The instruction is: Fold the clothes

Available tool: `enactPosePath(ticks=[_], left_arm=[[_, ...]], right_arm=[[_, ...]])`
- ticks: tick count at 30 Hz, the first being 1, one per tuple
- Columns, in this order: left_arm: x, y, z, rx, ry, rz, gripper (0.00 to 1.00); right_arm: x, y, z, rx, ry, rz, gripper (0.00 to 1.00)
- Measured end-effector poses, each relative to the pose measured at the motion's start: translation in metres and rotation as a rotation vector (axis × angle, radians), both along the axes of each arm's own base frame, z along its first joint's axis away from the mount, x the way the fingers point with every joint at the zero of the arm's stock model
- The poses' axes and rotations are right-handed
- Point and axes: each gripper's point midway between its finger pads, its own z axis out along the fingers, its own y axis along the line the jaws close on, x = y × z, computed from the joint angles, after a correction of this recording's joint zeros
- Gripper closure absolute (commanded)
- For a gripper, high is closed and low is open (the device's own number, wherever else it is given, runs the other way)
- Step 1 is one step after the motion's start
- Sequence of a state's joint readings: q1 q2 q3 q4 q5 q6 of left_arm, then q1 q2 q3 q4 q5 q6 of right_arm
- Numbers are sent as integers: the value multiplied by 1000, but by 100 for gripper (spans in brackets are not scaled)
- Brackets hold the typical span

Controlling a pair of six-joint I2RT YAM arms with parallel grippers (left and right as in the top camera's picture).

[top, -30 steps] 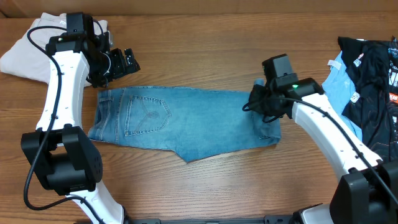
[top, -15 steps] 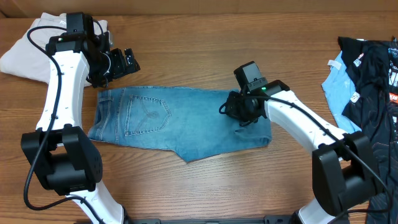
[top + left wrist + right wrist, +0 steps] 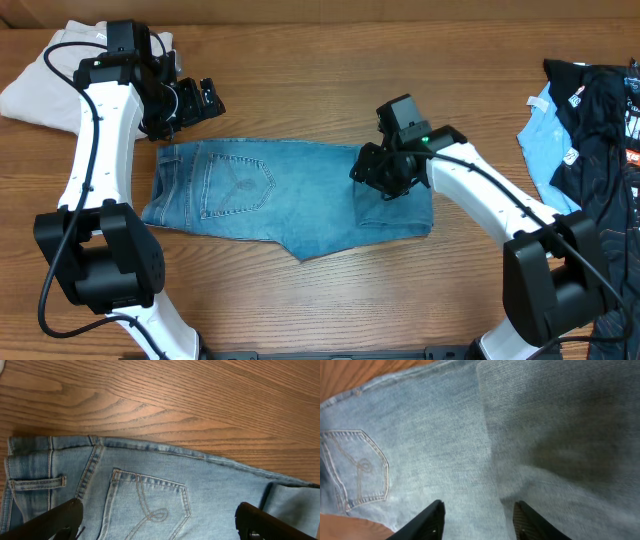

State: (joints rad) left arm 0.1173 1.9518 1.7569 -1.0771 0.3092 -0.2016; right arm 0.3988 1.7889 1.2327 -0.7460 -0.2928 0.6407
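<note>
Folding stage: judged part done. One end of the jeans [image 3: 270,190] lies doubled over, and the rest lies flat in a single layer.
Jeans position: middle of the worktop [image 3: 320,80], a little nearer its front edge than its back edge. The long axis runs left to right, with the waistband and back pocket [image 3: 235,185] toward the left edge and the folded flap [image 3: 395,205] toward the right.
Right arm: the right gripper [image 3: 380,175] sits low over the inner edge of the flap. Its fingers are part way apart with nothing between them in the wrist view, and denim lies directly beneath.
Left arm: the left gripper [image 3: 205,100] is spread wide and empty, just beyond the far left corner of the waistband. The jeans lie toward the front edge from it.
Governing relation: each gripper stands at its own end of the long axis, the right one over the cloth and the left one beside it. By my judgement, a further fold would run along that axis, with the left arm nearer the waistband end.
Back left corner: white cloth [image 3: 35,85], apart from the jeans.
Right edge: black garment [image 3: 600,120] lying on pale blue cloth [image 3: 545,130], well apart from the jeans.
</note>
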Motion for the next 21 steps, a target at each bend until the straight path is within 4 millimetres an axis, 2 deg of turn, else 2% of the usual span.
enactPosePath(ticks=[3,5,6,8,12,16,21], left_arm=[[0,0,0,0,-1,0,0],[0,0,0,0,-1,0,0],[0,0,0,0,-1,0,0],[0,0,0,0,-2,0,0],[0,0,0,0,-1,0,0],[0,0,0,0,0,0,0],[0,0,0,0,-1,0,0]], right_arm=[[6,-10,14,-17,6,-4,39],[12,-20,24,-33,2,-15,41],[18,-28,30,-47,-8,-34,47],[25,-45,35,-72,-14,-60,71],[31,-78,35,-102,-9,-78,94],[27,-95,28,-118,14,-38,96],[14,-85,10,-37,52,71,96]])
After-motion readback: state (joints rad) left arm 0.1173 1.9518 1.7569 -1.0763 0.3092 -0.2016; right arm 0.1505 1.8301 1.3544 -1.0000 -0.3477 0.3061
